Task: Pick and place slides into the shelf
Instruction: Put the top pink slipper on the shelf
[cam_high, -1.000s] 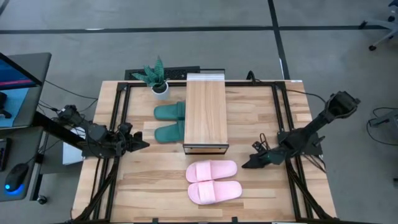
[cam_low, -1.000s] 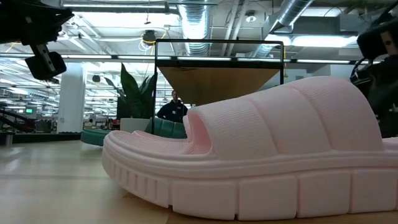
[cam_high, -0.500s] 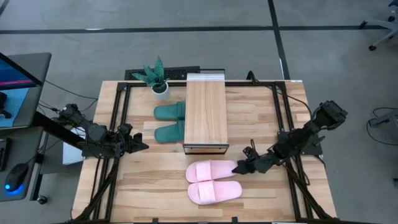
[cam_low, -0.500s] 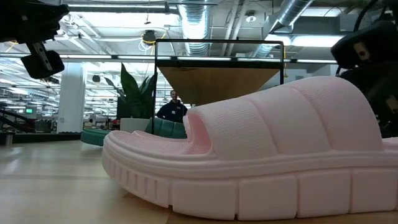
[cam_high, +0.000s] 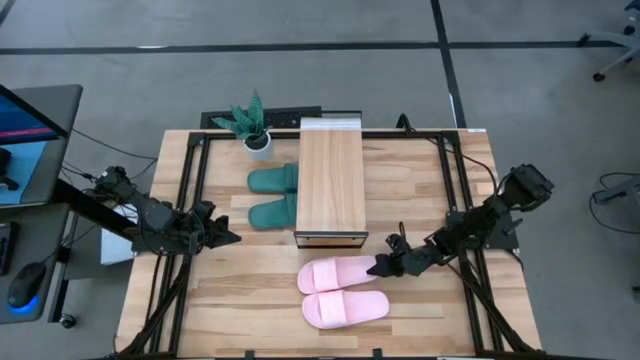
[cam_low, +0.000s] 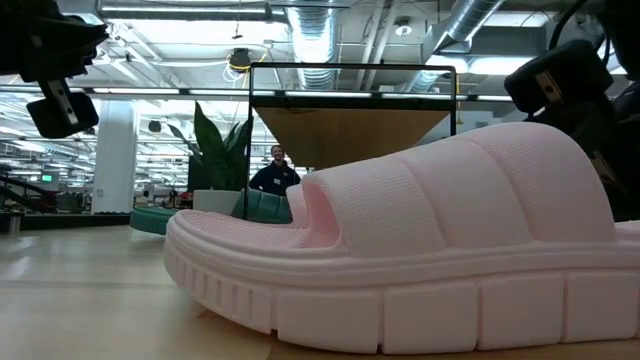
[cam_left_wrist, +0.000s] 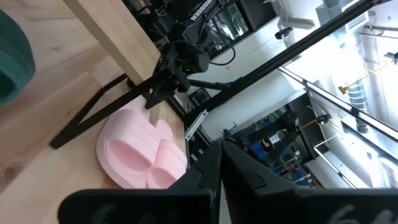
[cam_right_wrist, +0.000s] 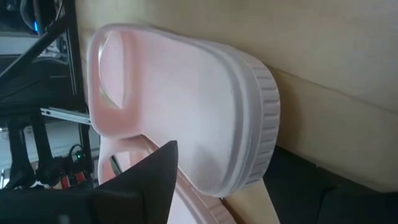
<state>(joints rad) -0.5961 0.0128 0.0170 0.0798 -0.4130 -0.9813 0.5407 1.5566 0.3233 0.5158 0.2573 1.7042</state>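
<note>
Where right pincer (cam_high: 381, 268) gapes, pink slide (cam_high: 340, 274) adjoins.

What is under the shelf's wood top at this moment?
From above, the shelf plank hides the space beneath it. The low view looks under it: part of a green slide is visible there. The green slides lie partly under it, the pink slides in front.

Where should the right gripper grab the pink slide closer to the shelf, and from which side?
Probably at the heel end of the upper pink slide, coming in from the right gripper side. That end faces the open gripper, its sole rim is exposed, and the ribbed strap sits at the far toe end. The left gripper waits, shut.
</note>
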